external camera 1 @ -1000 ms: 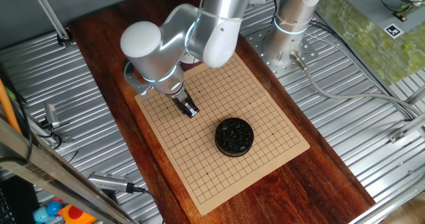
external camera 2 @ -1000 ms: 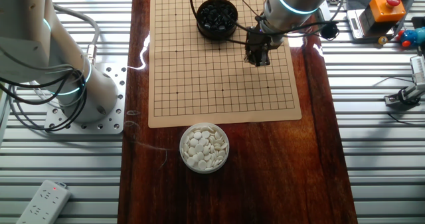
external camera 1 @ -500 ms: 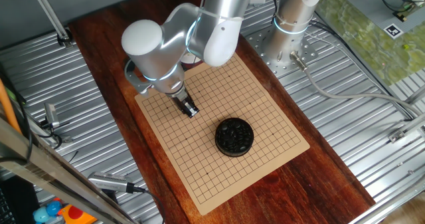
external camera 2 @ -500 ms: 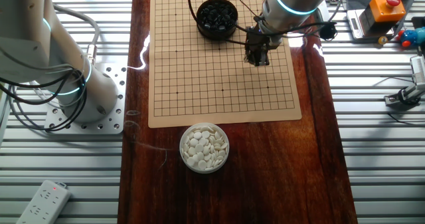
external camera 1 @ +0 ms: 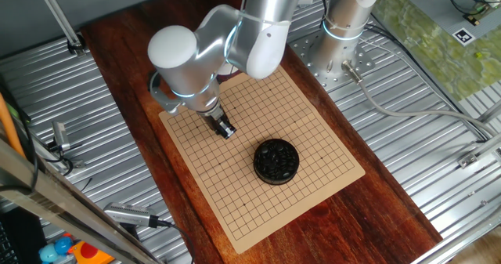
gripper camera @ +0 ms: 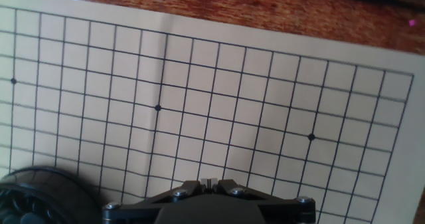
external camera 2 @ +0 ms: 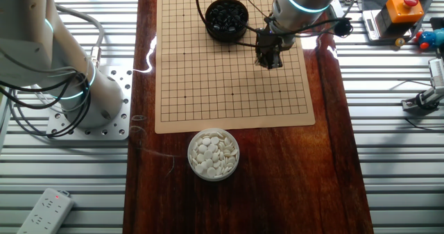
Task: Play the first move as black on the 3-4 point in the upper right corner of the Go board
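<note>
the board (external camera 2: 229, 67) lies flat on the dark wooden counter (external camera 2: 305, 171), with the black stones (external camera 2: 226, 15) in a dark bowl on its grid. the claw (external camera 2: 268, 59) hangs over the board beside that bowl, fingers pressed together; whether a stone sits between them cannot be told. a bowl of white stones (external camera 2: 214, 154) sits just off the board's edge

Showing a tan board (external camera 2: 229, 81) printed with a fine black grid and small black dots. Lying on a dark reddish-brown wood-grain worktop (external camera 2: 277, 178), glossy with pale glare spots. Holding glossy black stones (external camera 1: 275, 159) in a round black bowl (external camera 2: 226, 30). Holding white stones (external camera 2: 213, 153) in a pale, clear-looking bowl (external camera 2: 234, 166). Gleaming silver-white on the arm (external camera 1: 188, 56), with a thin glowing cyan ring at its joint. Looking black on the hand (external camera 2: 268, 57). Flanking the worktop with ribbed grey metal panels (external camera 2: 395, 157).
</note>
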You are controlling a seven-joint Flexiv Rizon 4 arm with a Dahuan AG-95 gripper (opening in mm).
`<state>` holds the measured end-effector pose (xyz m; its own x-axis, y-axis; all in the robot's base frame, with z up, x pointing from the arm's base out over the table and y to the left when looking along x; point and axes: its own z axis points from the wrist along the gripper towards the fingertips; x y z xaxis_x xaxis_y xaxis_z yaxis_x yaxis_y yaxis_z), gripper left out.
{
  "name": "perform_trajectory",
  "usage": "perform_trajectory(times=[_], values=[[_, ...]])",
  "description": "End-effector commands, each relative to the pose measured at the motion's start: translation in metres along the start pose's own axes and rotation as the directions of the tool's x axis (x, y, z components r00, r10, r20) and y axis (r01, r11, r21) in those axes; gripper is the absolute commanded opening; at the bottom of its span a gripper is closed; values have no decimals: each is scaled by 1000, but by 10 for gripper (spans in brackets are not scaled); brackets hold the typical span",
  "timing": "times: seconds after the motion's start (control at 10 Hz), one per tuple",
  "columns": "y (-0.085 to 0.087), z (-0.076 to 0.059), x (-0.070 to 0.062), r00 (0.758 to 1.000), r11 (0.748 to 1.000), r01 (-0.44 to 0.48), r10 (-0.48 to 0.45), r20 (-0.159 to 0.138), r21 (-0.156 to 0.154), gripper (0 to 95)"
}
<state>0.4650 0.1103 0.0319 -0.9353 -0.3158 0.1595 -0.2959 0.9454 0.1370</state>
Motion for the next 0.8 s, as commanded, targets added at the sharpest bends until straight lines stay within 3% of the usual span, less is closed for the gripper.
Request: perform_trajectory(times=[0.1,0.3,0.6,0.8], values=[[1,1,-1,1000,1000,22,-22,8,-3,0],[1,1,-1,1000,1000,26,-26,9,-10,0],[1,1,-1,999,997,24,-26,-22,-71,0],[15,-5,-5,998,995,46,-50,-37,-83,0]])
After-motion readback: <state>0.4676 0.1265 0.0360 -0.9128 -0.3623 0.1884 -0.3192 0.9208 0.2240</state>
